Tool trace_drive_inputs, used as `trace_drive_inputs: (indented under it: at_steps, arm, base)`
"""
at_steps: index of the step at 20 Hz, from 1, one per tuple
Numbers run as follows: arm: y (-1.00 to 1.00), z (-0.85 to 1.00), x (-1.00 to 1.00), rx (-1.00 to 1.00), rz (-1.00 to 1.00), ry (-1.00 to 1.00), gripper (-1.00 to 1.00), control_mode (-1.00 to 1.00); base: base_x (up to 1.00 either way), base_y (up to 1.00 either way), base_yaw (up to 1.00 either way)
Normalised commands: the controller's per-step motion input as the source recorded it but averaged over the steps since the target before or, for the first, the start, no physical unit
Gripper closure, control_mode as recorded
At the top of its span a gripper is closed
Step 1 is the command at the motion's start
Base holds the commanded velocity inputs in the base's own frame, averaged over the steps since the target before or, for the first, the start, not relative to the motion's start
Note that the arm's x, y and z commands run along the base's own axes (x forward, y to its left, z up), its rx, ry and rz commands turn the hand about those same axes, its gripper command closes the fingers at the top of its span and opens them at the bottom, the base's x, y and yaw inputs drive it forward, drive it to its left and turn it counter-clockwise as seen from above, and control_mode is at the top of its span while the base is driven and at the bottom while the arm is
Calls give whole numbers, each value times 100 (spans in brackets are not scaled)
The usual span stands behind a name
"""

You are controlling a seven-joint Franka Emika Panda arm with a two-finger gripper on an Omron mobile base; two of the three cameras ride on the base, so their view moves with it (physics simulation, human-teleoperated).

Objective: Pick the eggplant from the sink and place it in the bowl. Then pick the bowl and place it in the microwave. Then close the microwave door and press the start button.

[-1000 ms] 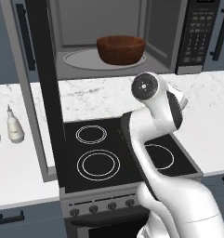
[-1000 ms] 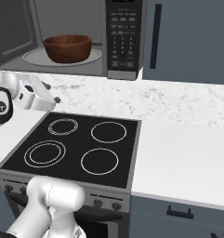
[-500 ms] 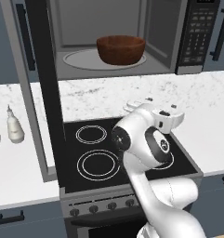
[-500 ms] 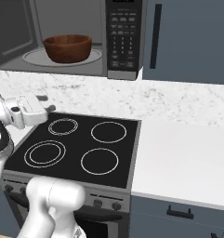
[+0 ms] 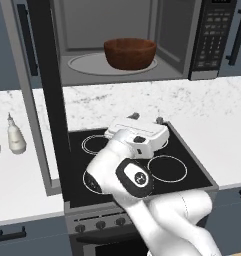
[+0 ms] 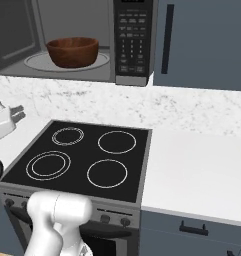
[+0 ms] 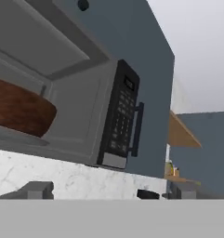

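Note:
The reddish-brown wooden bowl sits on the glass plate inside the open microwave. In the hand view the bowl shows at the left, beside the black keypad. The microwave door stands swung out to the left. My gripper hangs open and empty over the back of the cooktop, below and in front of the microwave. The eggplant is hidden and the sink is out of view.
A black cooktop with several rings lies under my arm. Two white bottles stand on the left counter behind the open door. White marble counter stretches to the right, under a dark cabinet.
My arm has folded down and the hand has dropped a little, from below the microwave to just above the cooktop. The bowl and the door have not moved.

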Motion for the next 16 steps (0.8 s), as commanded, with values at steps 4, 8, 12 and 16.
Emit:
trace_drive_inputs:
  at_steps: [4,8,12,16]
  arm:
    - [74,-23,1,-33,-10,-2,-100,-100]
    - [90,-1,1,-38,-19,-1,-100,-100]
    - [99,3,0,-37,-21,0,-100,-100]
    - [89,0,2,-27,-19,0,-100,-100]
  base:
    - [0,0,0]
    - [0,0,0]
    - [0,0,0]
    - [0,0,0]
